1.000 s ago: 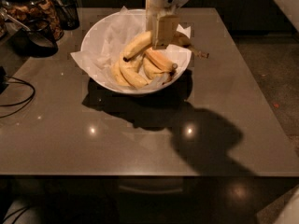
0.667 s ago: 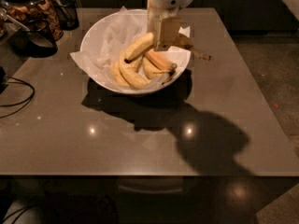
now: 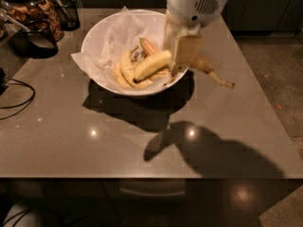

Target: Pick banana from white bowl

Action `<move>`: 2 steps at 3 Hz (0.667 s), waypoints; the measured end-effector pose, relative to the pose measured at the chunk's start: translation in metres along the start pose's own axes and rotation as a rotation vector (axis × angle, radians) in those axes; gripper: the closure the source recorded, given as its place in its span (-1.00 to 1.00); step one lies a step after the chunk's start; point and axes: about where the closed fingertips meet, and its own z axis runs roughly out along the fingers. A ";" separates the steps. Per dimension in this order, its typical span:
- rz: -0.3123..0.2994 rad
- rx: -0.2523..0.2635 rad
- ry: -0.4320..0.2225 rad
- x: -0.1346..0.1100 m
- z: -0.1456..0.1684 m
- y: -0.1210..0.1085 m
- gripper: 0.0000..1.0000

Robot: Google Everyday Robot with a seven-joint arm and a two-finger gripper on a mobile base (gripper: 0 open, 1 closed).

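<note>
The white bowl point(image 3: 93, 38), lined with crinkled white paper, stands at the back of the grey table. My gripper point(image 3: 182, 56) hangs over the bowl's right rim and is shut on the dull brownish-yellow banana point(image 3: 202, 64). The banana is lifted clear of the bowl's contents. Its long thin dark-tipped stem point(image 3: 222, 81) sticks out to the right past the rim, above the table. The banana's other, brighter pale-yellow end is just left of the gripper, with other bananas point(image 3: 125, 71) beneath it.
Dark glass jars point(image 3: 33, 6) with snacks and a dark scoop point(image 3: 33, 37) stand at the back left corner. A black cable point(image 3: 16, 96) lies at the left edge. The grey table point(image 3: 142, 145) stretches out in front of the bowl, and the floor lies to the right.
The gripper has moved toward the bowl's right rim, carrying the dull banana with it. Its stem now juts beyond the rim.
</note>
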 end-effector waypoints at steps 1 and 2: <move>0.063 0.001 0.050 0.001 -0.025 0.037 1.00; 0.064 0.001 0.051 0.001 -0.025 0.037 1.00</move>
